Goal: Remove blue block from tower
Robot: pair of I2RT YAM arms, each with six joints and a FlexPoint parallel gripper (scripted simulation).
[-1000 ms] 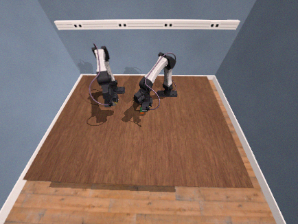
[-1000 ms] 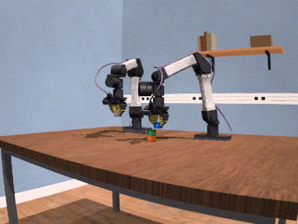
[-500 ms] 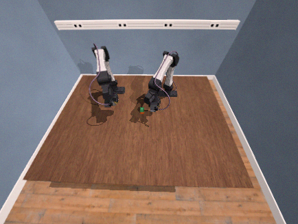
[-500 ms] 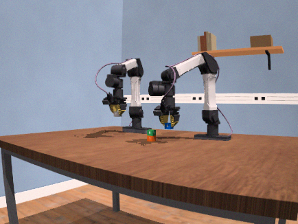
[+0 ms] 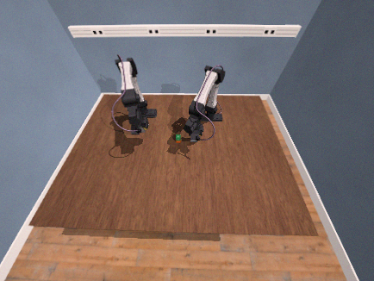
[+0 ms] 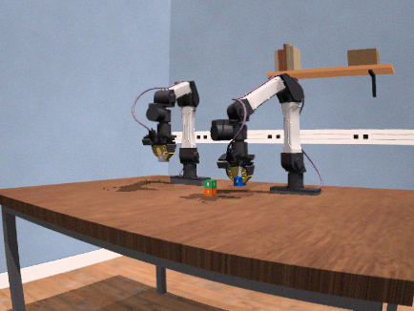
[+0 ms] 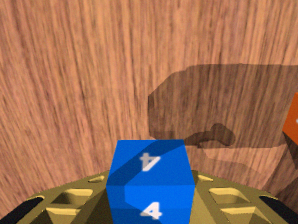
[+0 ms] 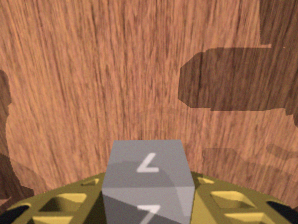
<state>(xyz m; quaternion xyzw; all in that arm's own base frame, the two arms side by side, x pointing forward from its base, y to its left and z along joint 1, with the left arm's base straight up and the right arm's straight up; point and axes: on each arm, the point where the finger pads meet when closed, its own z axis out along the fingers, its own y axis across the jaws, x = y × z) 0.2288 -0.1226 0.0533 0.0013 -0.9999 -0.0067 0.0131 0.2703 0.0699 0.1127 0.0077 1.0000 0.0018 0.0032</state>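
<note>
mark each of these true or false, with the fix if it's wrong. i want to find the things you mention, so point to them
1. The left end effector [image 5: 194, 138] [image 6: 238, 180] [image 7: 150, 179] holds the blue block [image 6: 238, 181] [image 7: 150, 164]. True.
2. The orange block [image 5: 178, 141] [image 6: 210, 193] [image 7: 293, 122] sits on top of the green block [image 5: 178, 137] [image 6: 210, 184]. False: green is on orange.
3. The right end effector [image 5: 140, 130] [image 6: 162, 157] [image 8: 147, 181] holds a grey block [image 6: 162, 159] [image 8: 148, 162]. True.
4. The blue block has been released on the table [image 5: 172, 185] [image 6: 191, 210] [image 7: 60, 75] [image 8: 100, 75]. False: it is between the left fingers.
</note>
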